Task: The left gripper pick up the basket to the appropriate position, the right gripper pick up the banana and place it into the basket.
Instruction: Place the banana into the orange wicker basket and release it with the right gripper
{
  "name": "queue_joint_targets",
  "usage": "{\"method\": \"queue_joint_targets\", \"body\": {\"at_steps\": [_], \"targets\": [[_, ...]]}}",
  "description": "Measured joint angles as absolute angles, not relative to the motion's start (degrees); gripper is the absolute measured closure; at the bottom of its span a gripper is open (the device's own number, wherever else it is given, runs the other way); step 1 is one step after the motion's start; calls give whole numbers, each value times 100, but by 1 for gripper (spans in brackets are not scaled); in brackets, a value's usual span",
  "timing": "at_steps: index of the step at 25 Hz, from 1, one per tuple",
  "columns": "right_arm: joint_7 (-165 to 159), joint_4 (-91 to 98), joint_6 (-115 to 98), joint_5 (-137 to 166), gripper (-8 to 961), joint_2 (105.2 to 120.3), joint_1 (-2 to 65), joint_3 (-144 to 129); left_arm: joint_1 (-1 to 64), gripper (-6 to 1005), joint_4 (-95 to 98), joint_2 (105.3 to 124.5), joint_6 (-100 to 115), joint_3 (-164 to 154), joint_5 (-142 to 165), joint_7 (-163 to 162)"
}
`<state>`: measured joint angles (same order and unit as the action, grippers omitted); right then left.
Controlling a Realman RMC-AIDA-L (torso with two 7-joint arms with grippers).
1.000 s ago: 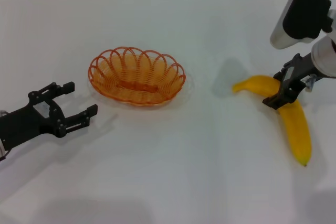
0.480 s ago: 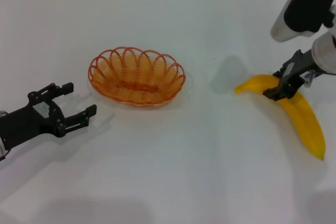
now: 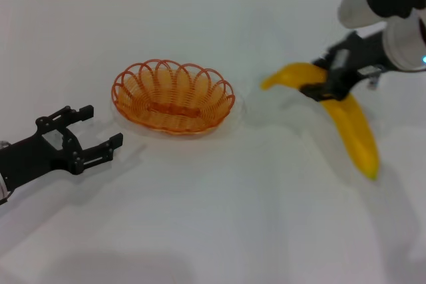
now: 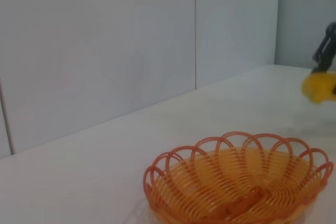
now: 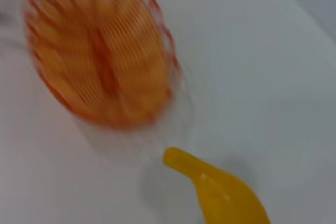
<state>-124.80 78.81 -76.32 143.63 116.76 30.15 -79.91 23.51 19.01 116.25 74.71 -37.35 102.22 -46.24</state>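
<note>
The orange wire basket [image 3: 174,96] [image 4: 239,183] [image 5: 100,51] rests on the white table, left of centre. My left gripper [image 3: 93,131] lies open on the table to the basket's left, a short gap away from its rim. Held in the air to the right of the basket is the yellow banana [image 3: 339,111] [image 5: 220,187] [image 4: 318,86], gripped near its curved middle by my right gripper [image 3: 324,83]. One end of the banana points toward the basket; the other hangs down toward the table.
The white table [image 3: 219,217] spreads wide in front of the basket. A tiled white wall [image 4: 131,40] rises behind the table's far edge.
My right gripper has lifted the banana off the table and carried it left toward the basket. The left gripper and the basket have stayed where they were.
</note>
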Motion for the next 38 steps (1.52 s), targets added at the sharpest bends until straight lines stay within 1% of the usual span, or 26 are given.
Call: {"method": "queue_joint_targets", "body": {"at_steps": [3,9,12,14,15,21,27,38], "targets": [[-12263,8190,-7584,13897,462,11684,3006,-8291,2350,154,1891,11626,7470,-3735,10222,-4613],[-12041,8214,-7133,13392,461,11681,3353,-8957,2383,154,1878,11628,7471,-3738,10222,-4602],[-12065,8012,-6763,13432,460,11680,3642,-9282,2402,154,1878,11628,7471,-3745,10223,-4598],[-12100,7666,-6472,13435,459,11684,4023,-9488,2417,154,1877,11628,7471,-3745,10244,-4597],[-12100,7666,-6472,13435,459,11684,4023,-9488,2431,154,1873,11629,7471,-3745,10263,-4597],[-12338,6987,-5936,13422,458,11699,4825,-9989,2462,154,1863,11635,7469,-3744,10280,-4596],[-12583,6585,-5771,13444,456,11710,5497,-10458,2463,154,1863,11637,7462,-3744,10283,-4596],[-13004,5545,-5107,13677,453,11735,6119,-11151,2545,154,1855,11637,7462,-3744,10357,-4614]]}}
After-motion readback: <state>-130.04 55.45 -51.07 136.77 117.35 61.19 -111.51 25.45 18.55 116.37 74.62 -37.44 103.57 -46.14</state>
